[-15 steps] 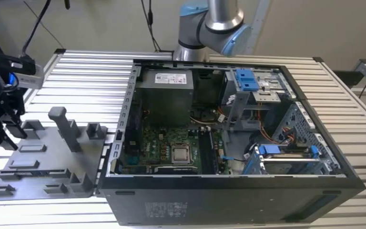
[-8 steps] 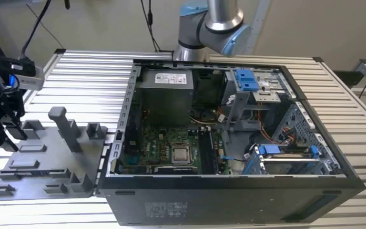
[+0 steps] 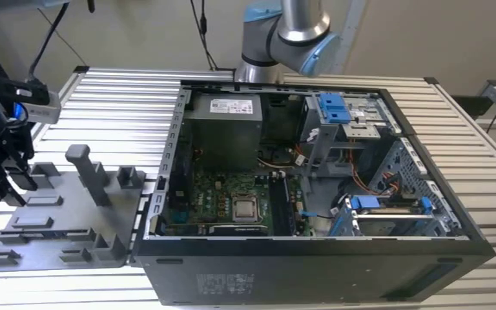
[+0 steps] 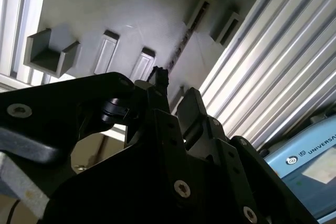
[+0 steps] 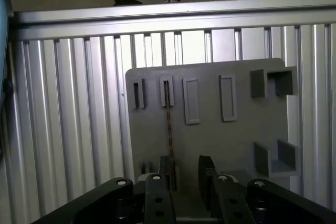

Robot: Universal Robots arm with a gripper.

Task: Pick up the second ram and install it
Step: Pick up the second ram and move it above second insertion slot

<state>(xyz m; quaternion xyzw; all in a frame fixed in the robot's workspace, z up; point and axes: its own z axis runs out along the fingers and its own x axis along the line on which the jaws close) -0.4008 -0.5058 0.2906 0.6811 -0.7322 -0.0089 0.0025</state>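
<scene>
In the exterior view, the pincer (image 3: 17,187) is hanging low over the grey tray (image 3: 67,223) at the exterior view's left. It is well apart from the open computer case (image 3: 317,271), which is sitting on the slatted counter (image 3: 110,97). Nothing is travelling toward the motherboard (image 3: 222,187), so I am judging the job to be at its very start, with both the lifting and the installing left to do.

In the second wrist view, the second ram (image 4: 181,45) is standing on edge in a slot of the grey tray (image 4: 142,14). The pincer (image 4: 176,85) is hovering right at its near end.

In the first wrist view, the second ram (image 5: 169,124) is showing as a thin dark line running from its slot down between the two fingers (image 5: 206,169). The pincer (image 5: 185,162) is gaping much wider than the board and gripping nothing. The stick is sitting close to one finger, though I cannot tell whether they are touching. The neighbouring slot (image 5: 137,94) is looking empty.
</scene>
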